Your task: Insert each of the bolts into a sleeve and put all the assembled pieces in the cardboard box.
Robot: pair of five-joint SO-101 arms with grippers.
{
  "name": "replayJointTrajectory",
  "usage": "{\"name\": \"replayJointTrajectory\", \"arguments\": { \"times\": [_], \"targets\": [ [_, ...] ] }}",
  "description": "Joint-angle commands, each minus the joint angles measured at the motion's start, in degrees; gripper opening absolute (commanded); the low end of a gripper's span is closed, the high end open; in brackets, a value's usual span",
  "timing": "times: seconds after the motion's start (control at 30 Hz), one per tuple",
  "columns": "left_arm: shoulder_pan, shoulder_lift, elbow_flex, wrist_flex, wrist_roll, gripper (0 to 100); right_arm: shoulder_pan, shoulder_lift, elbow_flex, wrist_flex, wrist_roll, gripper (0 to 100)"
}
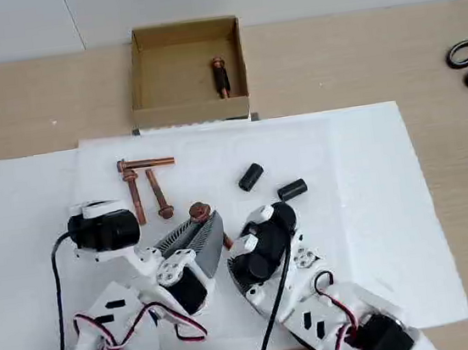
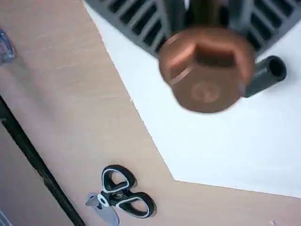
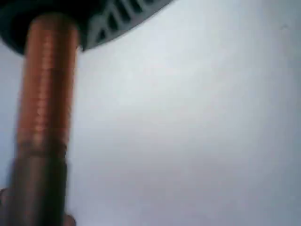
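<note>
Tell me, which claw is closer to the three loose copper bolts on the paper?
Left. The left gripper, shut on a fourth bolt, sits right beside the loose bolts. The right gripper is farther off, beyond the left one.

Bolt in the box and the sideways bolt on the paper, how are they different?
The bolt in the box wears a black sleeve round its middle; the sideways bolt is bare. The bolt in the box lies inside the cardboard box; the sideways bolt lies on the white paper. In the high view, the bolt in the box runs up and down; the sideways bolt runs left to right. Both are copper-coloured and lie flat.
</note>
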Motion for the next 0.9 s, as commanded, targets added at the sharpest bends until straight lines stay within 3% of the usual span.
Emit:
{"name": "replayJointTrajectory", "arguments": {
  "times": [0.0, 0.33, 0.73, 0.87],
  "targets": [
    [0.2, -0.6, 0.0, -0.4, 0.3, 1, -0.3, -0.4, -1.6, -1.5, -0.1, 0.2],
    [-0.1, -0.7, 1.1, -4.7, -3.3, 1, -0.3, -0.4, -1.6, -1.5, -0.1, 0.2],
    [0.3, -0.6, 2.2, -4.4, -6.8, 1, -0.3, -0.4, -1.6, -1.5, -0.1, 0.3],
    [3.7, -0.6, 2.2, -3.4, -6.8, 1, -0.3, -0.4, -1.6, -1.5, -0.1, 0.3]
  ]
}}
